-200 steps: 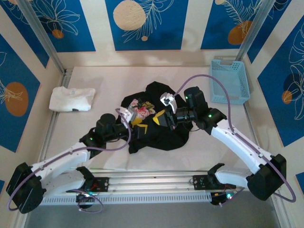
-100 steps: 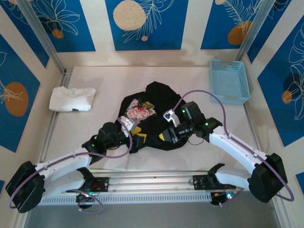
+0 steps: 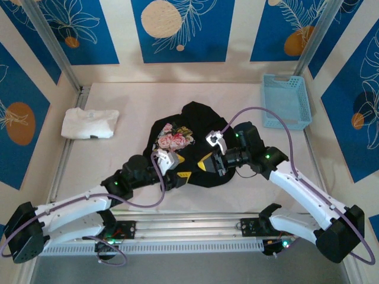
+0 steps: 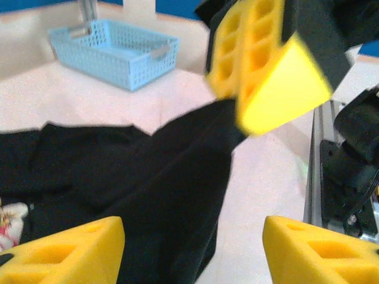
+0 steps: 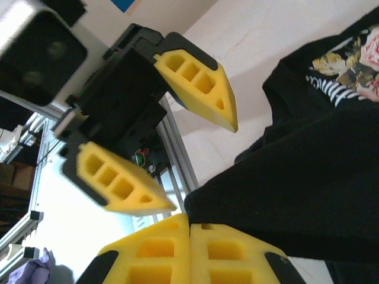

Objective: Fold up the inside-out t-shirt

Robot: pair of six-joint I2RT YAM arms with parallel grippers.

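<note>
Nearest the arm bases, the left tool (image 3: 179, 176) has its jaws spread wide over the near edge of the black t-shirt (image 3: 198, 121). Just to its right, the right tool (image 3: 208, 163) is pinched closed on a fold of that same edge. The shirt lies crumpled in the middle of the table (image 3: 136, 97), its floral print (image 3: 176, 137) showing. Farther back, a folded white t-shirt (image 3: 90, 123) lies at the left and a light-blue basket (image 3: 288, 100) sits in the right corner.

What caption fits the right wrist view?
Right gripper shut on the black t-shirt edge; open left gripper faces it.
</note>
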